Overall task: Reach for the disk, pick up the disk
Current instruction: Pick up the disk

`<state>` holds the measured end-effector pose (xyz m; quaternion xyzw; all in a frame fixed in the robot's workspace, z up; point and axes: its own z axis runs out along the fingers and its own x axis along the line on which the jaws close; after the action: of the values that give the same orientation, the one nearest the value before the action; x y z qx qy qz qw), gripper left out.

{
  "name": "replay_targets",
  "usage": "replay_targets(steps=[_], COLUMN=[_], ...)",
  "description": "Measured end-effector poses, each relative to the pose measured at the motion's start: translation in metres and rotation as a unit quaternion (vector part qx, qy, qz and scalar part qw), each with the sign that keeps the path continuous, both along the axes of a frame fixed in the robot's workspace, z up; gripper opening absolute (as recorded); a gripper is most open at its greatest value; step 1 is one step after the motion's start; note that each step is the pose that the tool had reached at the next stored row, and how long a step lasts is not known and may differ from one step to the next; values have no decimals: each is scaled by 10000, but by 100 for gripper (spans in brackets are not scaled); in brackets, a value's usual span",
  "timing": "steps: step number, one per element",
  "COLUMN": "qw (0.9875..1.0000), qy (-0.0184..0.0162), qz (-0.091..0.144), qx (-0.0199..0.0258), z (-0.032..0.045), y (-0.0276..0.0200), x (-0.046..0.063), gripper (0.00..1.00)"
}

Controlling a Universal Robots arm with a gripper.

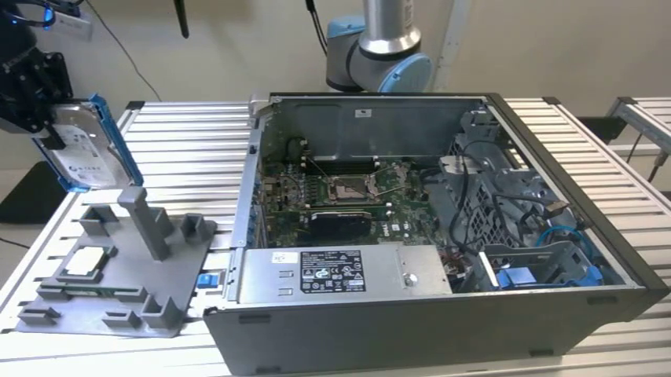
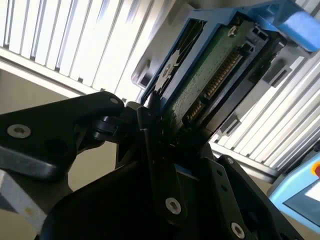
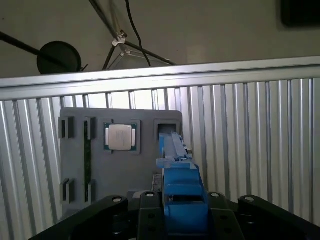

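Slatted aluminium table (image 1: pixel 188 133) surface is seen across the exterior view, with a pale wall behind it. An open dark grey metal computer case (image 1: pixel 419 330) is laid on its side at the centre, its green motherboard exposed. At about 12 o'clock from the case, the silver and blue base of the robot arm (image 1: pixel 378 55) is seen. At about 8 o'clock from the case, a flat grey plastic fixture tray (image 1: pixel 115 275) with upright posts is set on the slats, and a small square silvery chip (image 1: pixel 84 263) is seated in it.

At about 10 o'clock in the exterior view, the black gripper (image 1: pixel 47 126) is clamped on the disk (image 1: pixel 84 161), a flat silver-grey metal hard drive with a white label and blue plastic rails. The disk is held on edge, roughly upright and clear of the table, above the far end of the tray.

In the second wrist view, the black fingers (image 2: pixel 150 145) are pressed against the disk (image 2: pixel 200 75), whose green circuit-board side is shown. In the first wrist view, the blue rail of the disk (image 3: pixel 182 200) is seen between the gripper's black links, with the tray (image 3: pixel 120 170) and chip (image 3: pixel 120 136) beyond it.
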<state>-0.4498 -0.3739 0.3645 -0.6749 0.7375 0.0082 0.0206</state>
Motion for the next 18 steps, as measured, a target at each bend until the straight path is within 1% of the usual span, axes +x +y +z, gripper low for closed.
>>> replay_targets(steps=[2, 6, 7, 12, 18], qw=[10000, 9999, 9999, 9996, 9995], qy=[10, 46, 51, 57, 57], qz=[32, 128, 155, 272, 307], qx=[0, 0, 0, 0, 0], z=[40, 142, 170, 339, 571], y=[-1, 0, 1, 0, 0], x=[5, 21, 21, 22, 22], gripper=[0, 0, 0, 0, 0])
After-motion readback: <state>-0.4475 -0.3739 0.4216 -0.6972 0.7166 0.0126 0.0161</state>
